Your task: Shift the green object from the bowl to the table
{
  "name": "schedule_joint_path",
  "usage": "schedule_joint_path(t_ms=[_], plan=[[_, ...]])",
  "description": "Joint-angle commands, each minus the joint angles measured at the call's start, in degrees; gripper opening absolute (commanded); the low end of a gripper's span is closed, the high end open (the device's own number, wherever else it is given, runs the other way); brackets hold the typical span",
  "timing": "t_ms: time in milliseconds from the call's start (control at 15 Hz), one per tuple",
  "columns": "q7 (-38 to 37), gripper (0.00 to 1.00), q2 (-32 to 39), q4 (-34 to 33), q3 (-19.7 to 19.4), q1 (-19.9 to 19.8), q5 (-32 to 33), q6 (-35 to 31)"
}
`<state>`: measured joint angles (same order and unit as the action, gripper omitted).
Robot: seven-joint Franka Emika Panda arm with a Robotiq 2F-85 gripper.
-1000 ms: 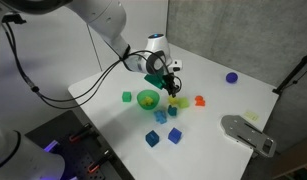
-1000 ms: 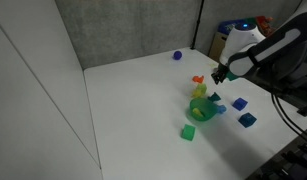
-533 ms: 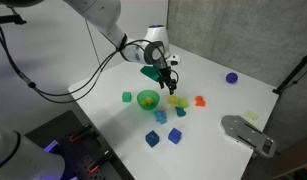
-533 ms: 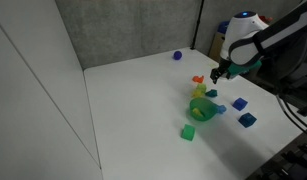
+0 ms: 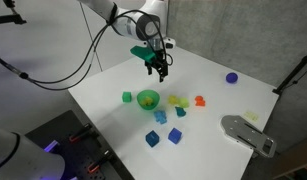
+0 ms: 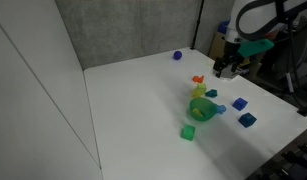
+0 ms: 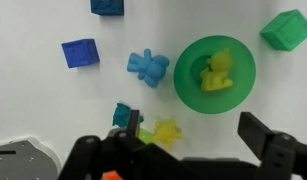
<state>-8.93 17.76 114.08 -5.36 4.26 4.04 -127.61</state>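
The bright green bowl (image 5: 147, 99) (image 6: 202, 110) (image 7: 239, 86) sits mid-table and holds only a yellow piece (image 7: 217, 72). The dark teal-green block (image 5: 180, 111) (image 7: 124, 115) lies on the white table (image 5: 108, 80), outside the bowl, beside a yellow star (image 7: 168, 130) and a yellow-green piece (image 7: 145, 132). My gripper (image 5: 156, 66) (image 6: 225, 68) (image 7: 192, 126) hangs open and empty well above the table, behind the bowl in an exterior view. In the wrist view its fingers (image 7: 255, 132) straddle the yellow star below the bowl.
Around the bowl lie a bright green cube (image 5: 126, 97) (image 7: 286, 30), blue cubes (image 5: 174, 135) (image 7: 81, 52), a light blue figure (image 7: 147, 67) and an orange piece (image 5: 200, 100). A purple ball (image 5: 231, 77) sits far back. A grey device (image 5: 248, 133) lies at the table's edge.
My gripper has opened wide and risen up and back from the cluster of pieces beside the bowl. The dark teal-green block has shifted a little; the other pieces on the table have not moved.
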Motion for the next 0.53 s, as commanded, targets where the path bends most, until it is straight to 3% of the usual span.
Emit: schedule_joint_path(t_ms=[0,467], plan=[[5.8,1.0,-6.4,2.5,2.5,-2.9,-3.2,6.2],[9.4,1.0,-19.4,11.4,2.6,-4.1,-1.9,10.4]])
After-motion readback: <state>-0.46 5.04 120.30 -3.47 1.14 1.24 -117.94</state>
